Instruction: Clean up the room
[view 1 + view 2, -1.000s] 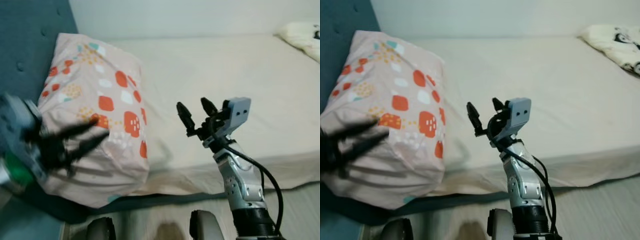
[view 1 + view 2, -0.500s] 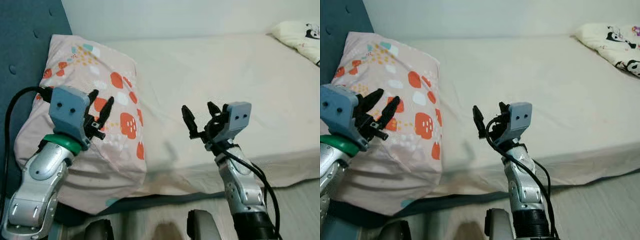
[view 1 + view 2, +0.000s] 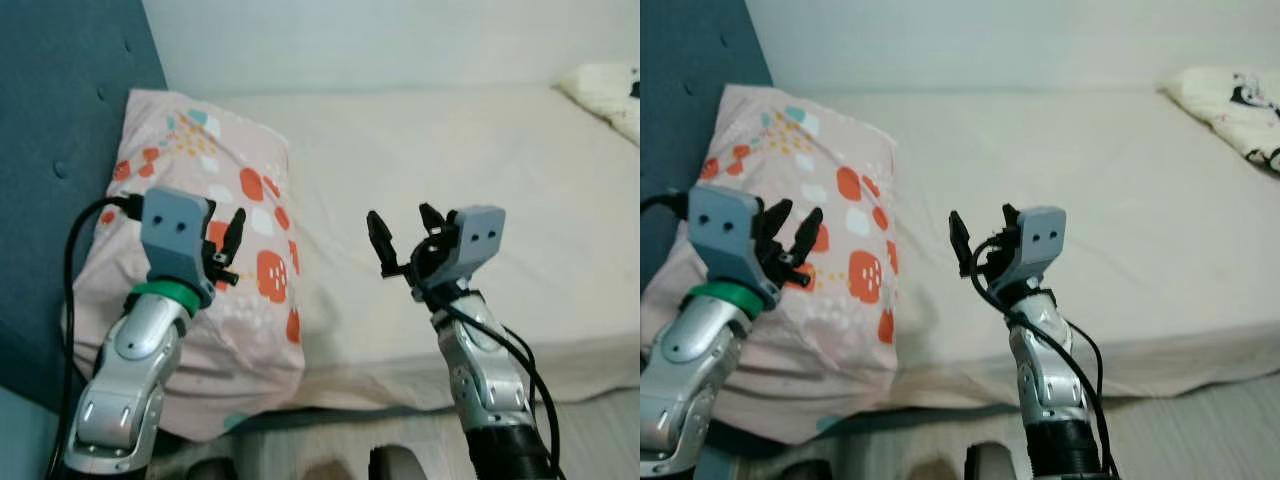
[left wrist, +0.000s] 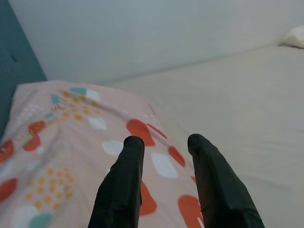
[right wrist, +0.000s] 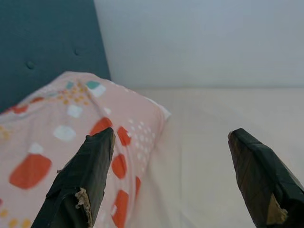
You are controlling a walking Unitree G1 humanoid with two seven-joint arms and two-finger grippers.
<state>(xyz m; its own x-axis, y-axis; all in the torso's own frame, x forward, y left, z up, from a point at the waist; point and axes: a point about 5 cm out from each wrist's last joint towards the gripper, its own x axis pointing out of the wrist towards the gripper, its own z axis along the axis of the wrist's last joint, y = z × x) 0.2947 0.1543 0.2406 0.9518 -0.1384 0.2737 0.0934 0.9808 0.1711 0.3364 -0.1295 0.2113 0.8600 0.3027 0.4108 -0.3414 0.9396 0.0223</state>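
Closest to the camera, both silver arms are raised in front of the bed. The left gripper (image 3: 792, 238) hangs over the pale pink pillow with red, white and teal spots (image 3: 855, 180); its two black fingers (image 4: 124, 175) stand a narrow gap apart, holding nothing, and from the wrist they point along the pillow's top face. I cannot tell if the tips touch the fabric or float just above it. A green band circles the left wrist (image 3: 163, 295), and a black cable (image 3: 75, 260) loops away from the arm on the side facing the headboard.

On the other side of the pillow, the right gripper (image 3: 405, 235) is up over the bed's near edge. Its fingers are spread wide, empty, with the right fingertips (image 5: 85, 185) well apart in the wrist view and mostly bare sheet framed between them. It is near the pillow but clear of it.

Now the pillow itself: it lies at the head end of the bed with its far corner close to the wall, leaning against the dark teal buttoned headboard (image 3: 60, 130); its near end bulges down over the mattress edge.

Beyond the pillow stretches the cream sheet covering the mattress (image 3: 1110, 200), smooth with a few soft creases just beside the pillow. Farthest from the pillow, at the opposite end of the bed, lies a crumpled white cloth with black print (image 3: 1230, 105), against the plain pale wall (image 3: 990, 45).
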